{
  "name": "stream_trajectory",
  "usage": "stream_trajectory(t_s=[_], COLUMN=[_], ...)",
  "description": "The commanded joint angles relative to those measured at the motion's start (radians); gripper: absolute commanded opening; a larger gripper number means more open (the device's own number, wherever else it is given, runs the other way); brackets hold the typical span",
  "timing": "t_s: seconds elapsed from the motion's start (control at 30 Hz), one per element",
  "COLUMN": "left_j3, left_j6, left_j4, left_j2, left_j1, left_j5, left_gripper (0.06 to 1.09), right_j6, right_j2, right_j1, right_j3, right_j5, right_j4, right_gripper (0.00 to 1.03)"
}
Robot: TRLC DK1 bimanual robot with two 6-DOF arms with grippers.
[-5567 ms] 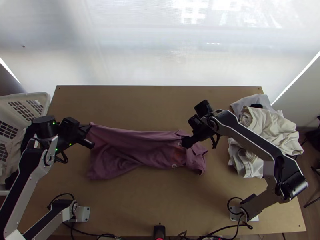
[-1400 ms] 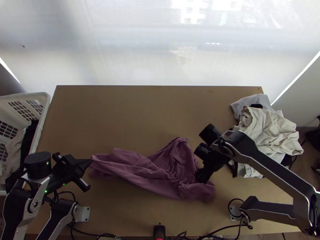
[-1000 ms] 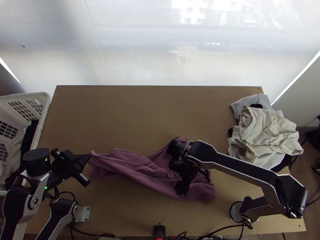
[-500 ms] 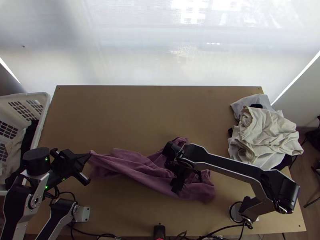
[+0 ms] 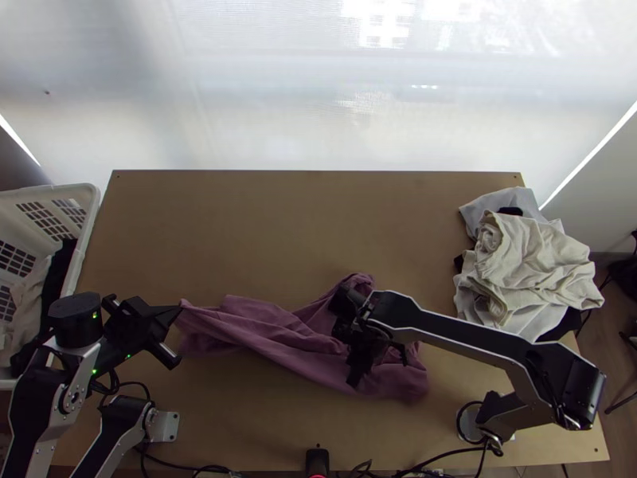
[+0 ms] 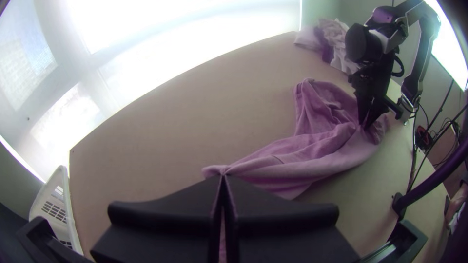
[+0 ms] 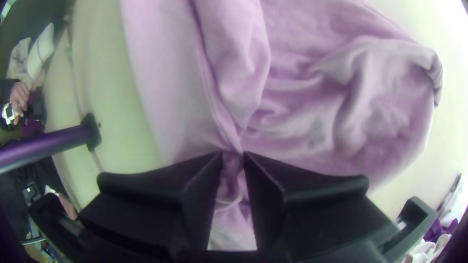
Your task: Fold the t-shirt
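Left gripper (image 6: 223,178): clamped on a corner of the shirt, only a small pinch, so a hard tug could slip it.
Right gripper (image 7: 232,155): narrow, a bunched ridge between its fingers; layers may drag together!
Purple t-shirt (image 5: 263,319): creased on the tabletop (image 5: 279,215), running between both grippers; pull now, unevenly, and those diagonal creases could tighten into a twist.

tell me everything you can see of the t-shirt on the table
The t-shirt is mauve, soft-looking fabric, rumpled rather than neatly folded, stretched lengthwise across the wooden table. The left gripper pinches a gathered bit at one end. The right gripper grips the wider, bunched end, with cloth caught between its fingers.
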Motion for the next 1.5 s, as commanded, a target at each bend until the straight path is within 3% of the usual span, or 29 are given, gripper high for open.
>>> stream_trajectory(t_s=[0.0,0.27,0.57,0.9,1.17,1.47], left_j3=[-0.008,0.0,0.064,0.472,0.718,0.962], left_j6=[0.001,0.008,0.033,-0.067,-0.11,-0.16], left_j4=[0.021,0.029,0.055,0.072,0.016,-0.062], left_j2=[0.009,0.015,0.067,0.306,0.345,0.306], left_j1=[0.001,0.025,0.073,0.183,0.14,0.14], left_j5=[-0.001,-0.001,-0.001,0.008,0.011,0.009], left_gripper=[0.1,0.1,0.1,0.1,0.1,0.1], right_j6=[-0.018,-0.027,-0.044,-0.012,-0.026,0.014], right_j2=[-0.031,-0.136,-0.288,-0.295,-0.337,-0.37], right_j1=[0.001,-0.041,-0.167,-0.418,-0.446,-0.532], right_j3=[-0.045,-0.021,0.203,0.76,0.88,1.194], right_j5=[-0.018,-0.054,-0.08,-0.077,-0.075,0.101], right_j4=[0.012,-0.079,-0.301,-0.456,-0.515,-0.536], right_gripper=[0.03,0.03,0.03,0.03,0.03,0.03])
